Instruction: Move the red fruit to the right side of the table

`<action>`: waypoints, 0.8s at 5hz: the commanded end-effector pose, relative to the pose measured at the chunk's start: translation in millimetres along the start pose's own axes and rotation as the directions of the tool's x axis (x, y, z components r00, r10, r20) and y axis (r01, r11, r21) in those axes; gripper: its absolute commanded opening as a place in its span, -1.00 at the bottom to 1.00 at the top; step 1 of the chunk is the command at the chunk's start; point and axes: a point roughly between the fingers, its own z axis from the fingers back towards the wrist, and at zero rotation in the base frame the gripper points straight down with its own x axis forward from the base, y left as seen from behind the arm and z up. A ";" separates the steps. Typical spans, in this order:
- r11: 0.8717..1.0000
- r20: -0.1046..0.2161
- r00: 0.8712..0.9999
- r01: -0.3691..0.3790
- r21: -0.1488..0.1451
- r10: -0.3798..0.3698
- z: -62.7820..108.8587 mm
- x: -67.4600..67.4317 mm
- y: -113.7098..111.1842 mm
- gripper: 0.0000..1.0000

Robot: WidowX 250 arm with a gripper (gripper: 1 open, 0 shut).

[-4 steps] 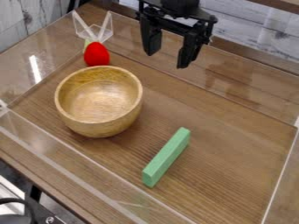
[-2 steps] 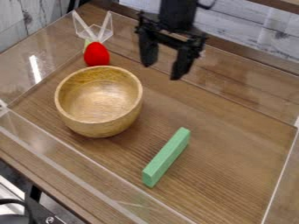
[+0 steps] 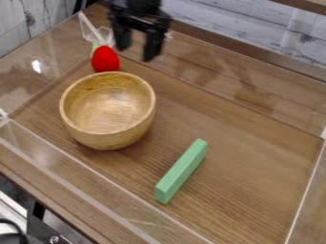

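The red fruit (image 3: 105,59) is small and sits on the table (image 3: 242,105) at the far left, just behind the wooden bowl. My gripper (image 3: 136,42) hangs pointing down, close to the fruit's upper right and slightly above it. Its two black fingers stand apart with nothing between them, so it is open. The fruit is not touched.
A wooden bowl (image 3: 110,110) stands left of centre, right in front of the fruit. A long green block (image 3: 182,170) lies diagonally near the front. Low clear acrylic walls (image 3: 45,52) edge the tabletop, one close behind the fruit.
The gripper has travelled left from above the table's middle back to beside the red fruit, staying open. The fruit, bowl and block have not moved.
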 end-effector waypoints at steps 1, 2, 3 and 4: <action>0.999 0.065 0.998 -0.024 0.021 0.023 10.4 17.9 41.3 1.00; 0.995 0.061 0.994 -0.093 0.025 0.091 -2.5 21.1 48.1 1.00; 0.988 0.070 0.986 -0.154 0.017 0.152 -9.8 24.2 43.6 1.00; 0.990 0.082 0.987 -0.139 0.015 0.138 2.2 29.3 39.9 1.00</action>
